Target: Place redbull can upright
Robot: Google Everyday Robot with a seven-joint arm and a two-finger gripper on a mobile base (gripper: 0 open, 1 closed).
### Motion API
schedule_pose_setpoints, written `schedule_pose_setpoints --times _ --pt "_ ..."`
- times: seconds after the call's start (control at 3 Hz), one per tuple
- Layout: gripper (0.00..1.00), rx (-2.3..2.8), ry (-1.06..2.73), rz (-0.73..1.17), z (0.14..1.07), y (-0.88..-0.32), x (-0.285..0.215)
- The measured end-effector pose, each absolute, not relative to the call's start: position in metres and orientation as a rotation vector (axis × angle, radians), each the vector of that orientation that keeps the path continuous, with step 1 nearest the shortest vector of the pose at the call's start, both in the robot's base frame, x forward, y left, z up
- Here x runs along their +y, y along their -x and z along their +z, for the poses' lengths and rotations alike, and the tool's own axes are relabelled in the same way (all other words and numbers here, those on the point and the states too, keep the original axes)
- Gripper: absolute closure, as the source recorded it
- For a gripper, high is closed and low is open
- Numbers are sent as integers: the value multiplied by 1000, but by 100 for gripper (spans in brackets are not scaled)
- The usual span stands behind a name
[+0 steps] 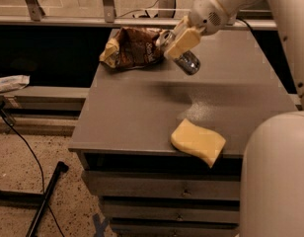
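We see the gripper (179, 44) above the far part of the grey table (132, 112), its fingers clamped across the redbull can (190, 63). The can hangs tilted, its lower end pointing toward us and, as far as we can judge, clear of the tabletop. Just beside it lies a brown-and-yellow snack bag (128, 48); a yellow sponge (198, 141) overhangs the near edge

the gripper (177, 49), at one o'clock over the matt grey table (132, 112), clamps the glossy metal redbull can (190, 63) with smooth cream pads (183, 39), near a crinkly shiny snack bag (130, 48) and a matt porous sponge (198, 141)
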State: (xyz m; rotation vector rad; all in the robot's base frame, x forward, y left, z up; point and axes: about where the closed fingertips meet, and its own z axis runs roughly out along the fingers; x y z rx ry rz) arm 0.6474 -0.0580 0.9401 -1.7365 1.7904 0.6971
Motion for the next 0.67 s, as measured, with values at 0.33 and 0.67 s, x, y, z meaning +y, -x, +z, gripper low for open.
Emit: schedule_pose_setpoints --times 0.33,0.67 --pt "100 1713 1616 814 972 -644 -51" --pt "100 1704 1574 837 972 -648 -52"
